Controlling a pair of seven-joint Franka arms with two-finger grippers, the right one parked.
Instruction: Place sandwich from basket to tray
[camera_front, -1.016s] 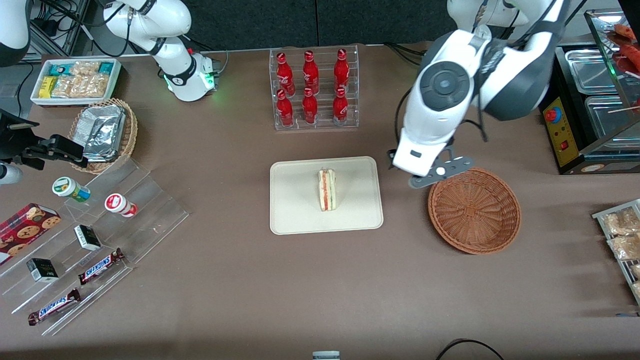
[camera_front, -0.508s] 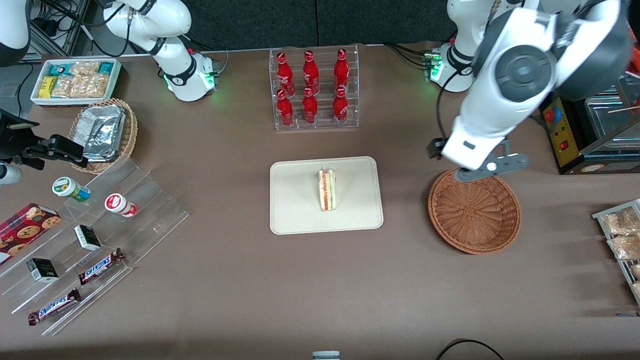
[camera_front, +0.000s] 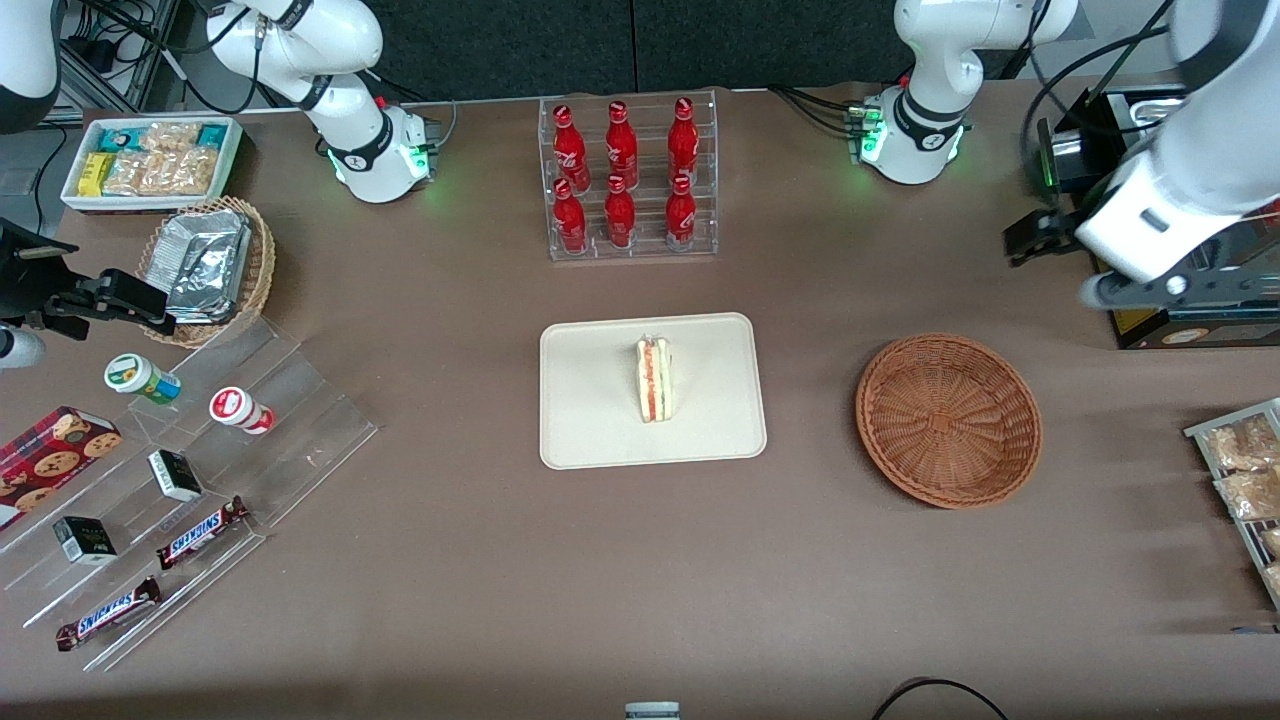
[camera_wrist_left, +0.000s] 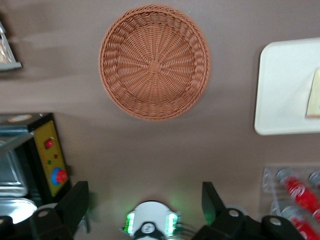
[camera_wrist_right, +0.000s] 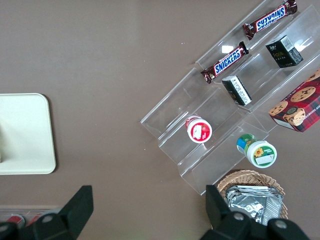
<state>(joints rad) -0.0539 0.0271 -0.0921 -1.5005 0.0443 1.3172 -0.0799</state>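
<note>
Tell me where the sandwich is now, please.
The sandwich lies on the middle of the tray, nearer the front camera than the bottle rack. The open hand hovers away, the basket empty.

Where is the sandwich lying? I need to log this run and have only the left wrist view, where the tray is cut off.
Observer: The sandwich lies on the tray, about in its middle, filling edge up.
Operator: Anything else on the tray?
Observer: No. The front view shows the whole tray, and it holds only the sandwich.
Operator: I see the basket empty. Where is the claw relative to it?
Observer: The claw, open, hangs above the table near the black box with the yellow panel. It is farther from the front camera than the basket and toward the working arm's end.
</note>
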